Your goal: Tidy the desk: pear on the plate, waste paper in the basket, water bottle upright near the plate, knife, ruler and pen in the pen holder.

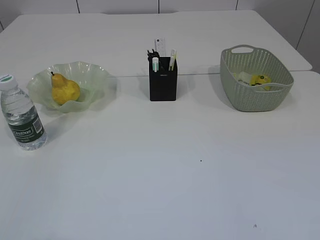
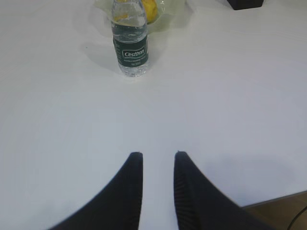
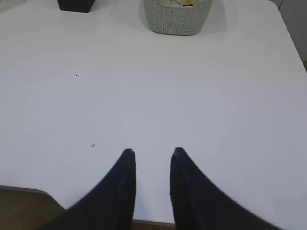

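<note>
Left fingers apart, gripping nothing, high over bare tabletop; bottle upright well ahead, pear on the plate just beyond it. Right fingers also apart and empty; holder ahead-left with pens in, basket straight ahead holding paper. Looks done; only a stray left-arm swing could topple that bottle.

Right gripper: two dark fingers parted, nothing between them, held above the white desk near its front edge. Basket: sage-green, woven-look, stood at the far edge with yellow paper showing inside. Pen holder: black box, upper left, mostly cropped.
</note>
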